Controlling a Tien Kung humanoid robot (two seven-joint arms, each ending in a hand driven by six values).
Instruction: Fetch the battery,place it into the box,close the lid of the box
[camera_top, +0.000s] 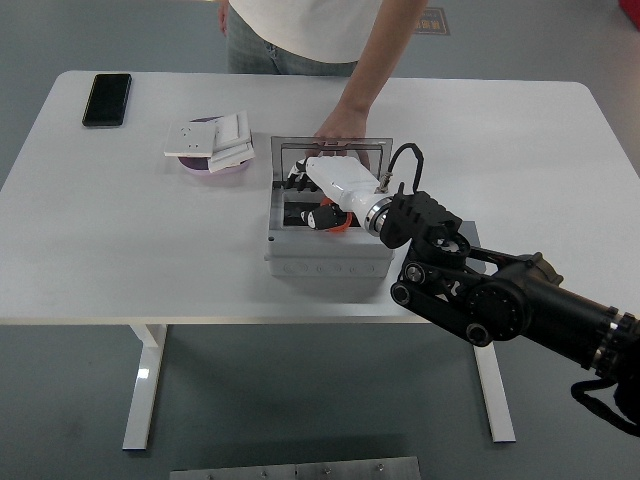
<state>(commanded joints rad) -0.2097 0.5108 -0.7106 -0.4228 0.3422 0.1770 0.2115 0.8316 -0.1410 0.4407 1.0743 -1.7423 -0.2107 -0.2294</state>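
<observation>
White table (120, 250) fills your view, with the grey box (325, 255) near the middle and its lid (330, 152) standing open at the back. Your right hand (318, 200) reaches down into the box, fingers open above the orange battery (341, 222), which sits inside it. A person's hand (338, 130) rests on the lid from the far edge. A phone (106, 99) lies by the far left corner; a pink dish (212, 163) holding white plates (210, 138) sits left of the box.
</observation>
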